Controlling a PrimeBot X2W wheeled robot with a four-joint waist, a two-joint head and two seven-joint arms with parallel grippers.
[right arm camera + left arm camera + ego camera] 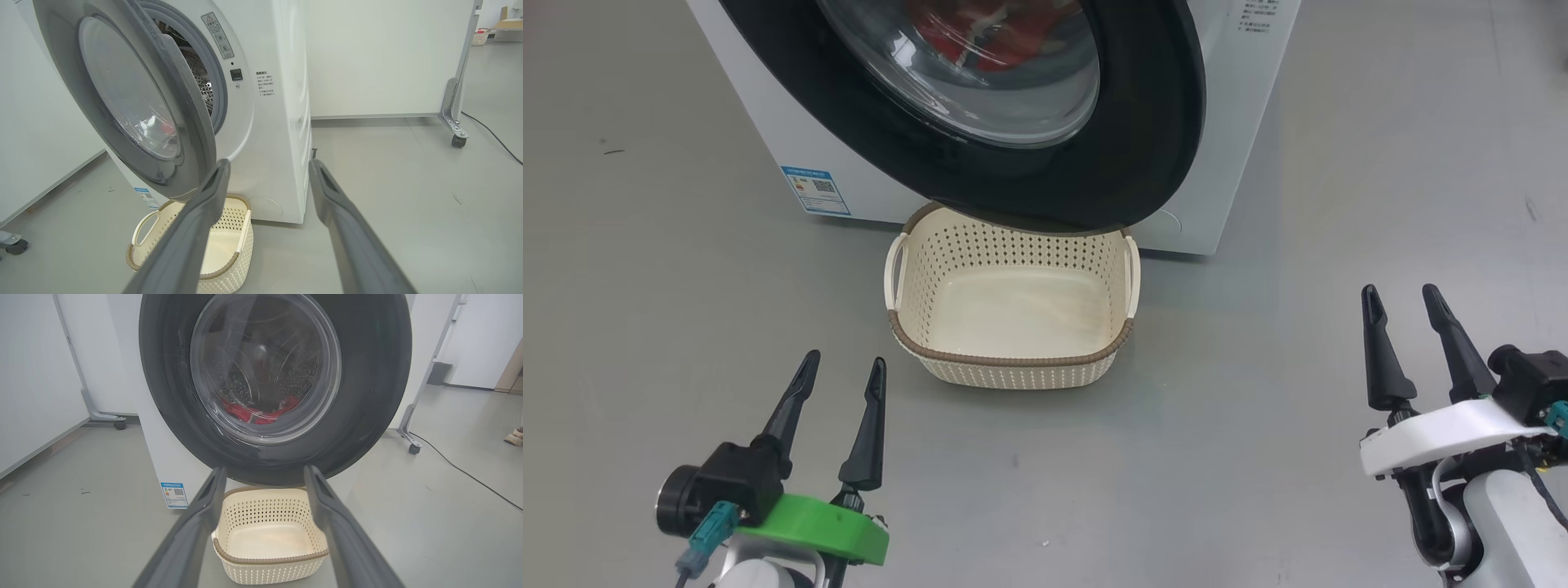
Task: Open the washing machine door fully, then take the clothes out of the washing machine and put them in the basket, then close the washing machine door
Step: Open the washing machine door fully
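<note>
The white washing machine (pixel 760 114) (pixel 278 106) stands ahead with its round black-rimmed door (pixel 1143 122) (pixel 367 375) (pixel 135 106) swung partly open, hinged on the left. Red clothes (pixel 996 37) (pixel 261 410) lie in the drum, seen through the door glass. The cream basket (pixel 1013 355) (pixel 269 559) (pixel 222 269) sits empty on the floor under the door. My left gripper (pixel 843 371) (pixel 264 473) is open at the lower left, short of the basket. At the lower right my right gripper (pixel 1403 298) (pixel 269 167) is open too, holding nothing.
Grey floor (pixel 1258 425) lies all around. White partition panels on castor feet (pixel 412 447) (pixel 457 139) stand behind and beside the machine. A black cable (pixel 470 475) runs over the floor at the right. A blue label (pixel 815 190) is stuck low on the machine's front.
</note>
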